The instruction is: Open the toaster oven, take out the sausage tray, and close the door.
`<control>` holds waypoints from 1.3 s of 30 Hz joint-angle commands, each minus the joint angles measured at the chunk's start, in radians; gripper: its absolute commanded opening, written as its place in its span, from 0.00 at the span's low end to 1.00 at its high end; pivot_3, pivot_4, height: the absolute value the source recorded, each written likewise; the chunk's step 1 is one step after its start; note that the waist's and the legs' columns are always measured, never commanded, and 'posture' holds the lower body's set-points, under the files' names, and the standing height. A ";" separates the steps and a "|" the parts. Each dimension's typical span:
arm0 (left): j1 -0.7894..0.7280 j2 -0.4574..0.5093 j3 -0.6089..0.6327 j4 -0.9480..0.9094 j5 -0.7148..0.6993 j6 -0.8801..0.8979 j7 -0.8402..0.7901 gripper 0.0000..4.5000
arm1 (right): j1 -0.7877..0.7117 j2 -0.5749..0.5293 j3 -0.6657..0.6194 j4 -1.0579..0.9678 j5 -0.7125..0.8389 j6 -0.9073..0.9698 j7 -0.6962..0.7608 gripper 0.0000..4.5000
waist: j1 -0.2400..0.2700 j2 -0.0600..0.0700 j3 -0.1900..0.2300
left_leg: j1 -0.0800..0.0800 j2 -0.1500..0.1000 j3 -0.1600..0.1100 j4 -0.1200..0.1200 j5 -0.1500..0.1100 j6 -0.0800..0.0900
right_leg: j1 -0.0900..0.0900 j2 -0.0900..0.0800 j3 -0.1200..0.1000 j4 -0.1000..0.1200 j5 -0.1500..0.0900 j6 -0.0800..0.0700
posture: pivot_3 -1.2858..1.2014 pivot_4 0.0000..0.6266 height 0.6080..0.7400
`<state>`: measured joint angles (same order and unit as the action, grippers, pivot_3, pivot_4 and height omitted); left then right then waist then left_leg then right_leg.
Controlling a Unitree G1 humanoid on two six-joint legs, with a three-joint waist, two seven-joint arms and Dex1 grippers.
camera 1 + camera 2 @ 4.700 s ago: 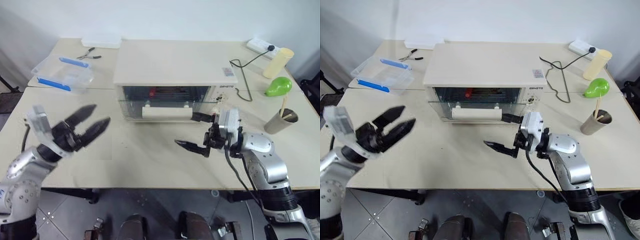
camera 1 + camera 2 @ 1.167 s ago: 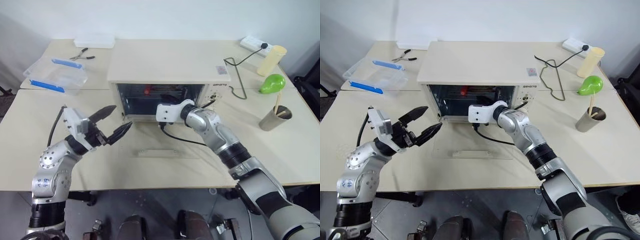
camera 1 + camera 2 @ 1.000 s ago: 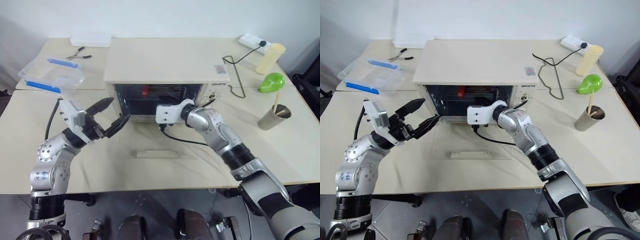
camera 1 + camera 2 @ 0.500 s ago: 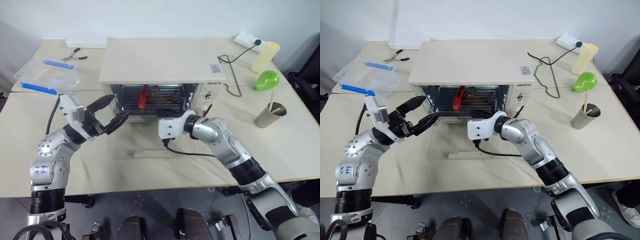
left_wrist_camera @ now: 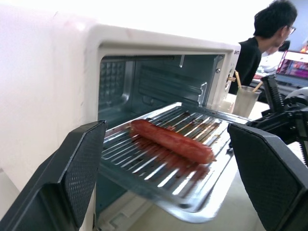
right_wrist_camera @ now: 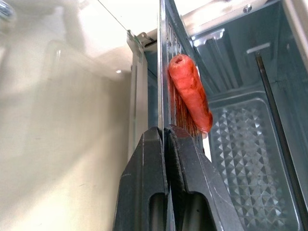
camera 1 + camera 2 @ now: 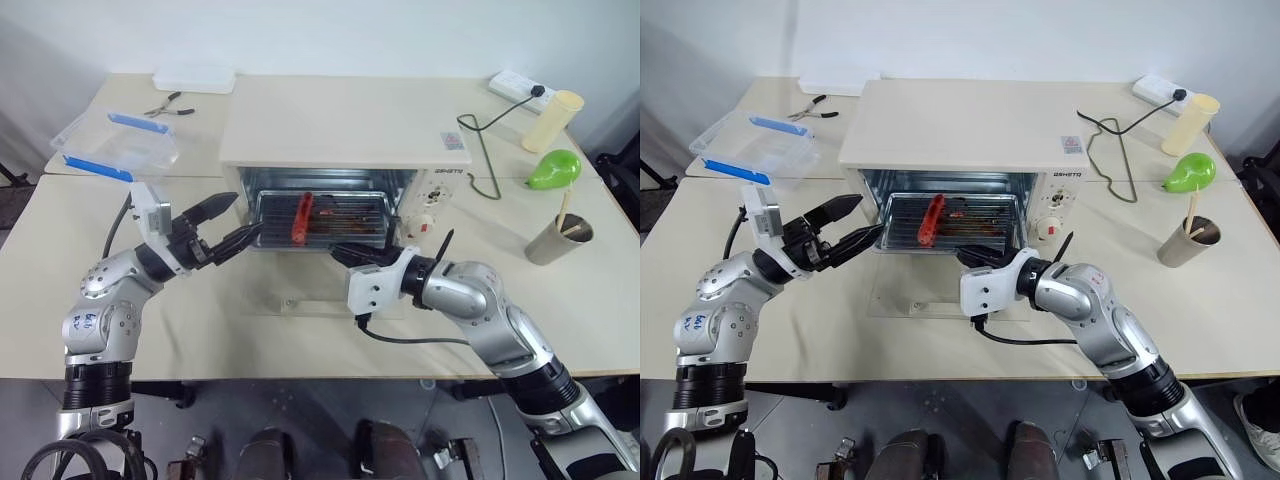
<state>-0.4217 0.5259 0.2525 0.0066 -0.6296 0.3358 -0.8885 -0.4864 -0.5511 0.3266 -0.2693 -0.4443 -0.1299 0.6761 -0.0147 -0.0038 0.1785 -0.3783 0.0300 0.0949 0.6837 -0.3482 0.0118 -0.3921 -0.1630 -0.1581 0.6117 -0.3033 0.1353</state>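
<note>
Door (image 7: pixel 330 296) down flat; tray (image 7: pixel 322 218) half out of oven (image 7: pixel 345 140), right hand (image 7: pixel 978 257) clenched on rim, left hand (image 7: pixel 228 222) released. Left: removing tray, shutting door.

toaster oven (image 7: pixel 960 125): smooth cream shell, matt; shiny bumpy metal inside
door (image 7: pixel 940 296): clear, see-through glass
sausage tray (image 5: pixel 183 159): shiny silver metal, ribbed
sausage (image 5: pixel 171 140): red, smooth, a bit shiny
left gripper (image 7: pixel 232 224) fingers (image 5: pixel 72 173): black, matt, with dotted pads
storage box (image 7: pixel 118 148): clear plastic, blue clips
table (image 7: pixel 250 340): smooth, pale, matt
</note>
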 commanded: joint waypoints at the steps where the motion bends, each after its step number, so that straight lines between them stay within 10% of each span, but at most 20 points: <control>1: -0.001 0.035 0.011 -0.018 -0.025 0.030 -0.030 0.95 | 0.038 -0.041 -0.057 -0.099 0.026 -0.034 -0.002 0.02 | 0.006 0.000 0.000 | 0.000 0.000 0.000 0.000 0.000 0.000 | 0.000 0.000 0.000 0.000 0.000 0.000 | 0.52 0.24 1.00; 21: -0.010 0.030 -0.001 -0.004 -0.038 0.107 -0.040 0.95 | 0.183 -0.125 -0.128 -0.184 0.040 -0.091 0.000 0.02 | 0.014 0.000 0.000 | 0.000 0.000 0.001 0.001 0.001 0.000 | 0.001 0.000 0.000 0.001 0.000 0.000 | 0.52 0.24 1.00; 39: 0.013 0.097 0.185 -0.143 -0.663 0.987 0.483 0.95 | 0.186 -0.156 -0.136 -0.183 0.106 -0.211 0.015 0.02 | 0.012 -0.001 0.001 | 0.002 0.001 -0.001 0.002 0.001 0.000 | 0.003 -0.001 0.002 0.002 0.000 0.000 | 0.52 0.24 1.00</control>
<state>-0.3934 0.6274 0.4146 -0.1322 -1.2368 1.2842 -0.4614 -0.2796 -0.7154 0.1952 -0.4221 -0.3620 -0.3244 0.6951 -0.0022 -0.0051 0.1791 -0.3757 0.0306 0.0939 0.6859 -0.3473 0.0119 -0.3894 -0.1636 -0.1557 0.6133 -0.3033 0.1352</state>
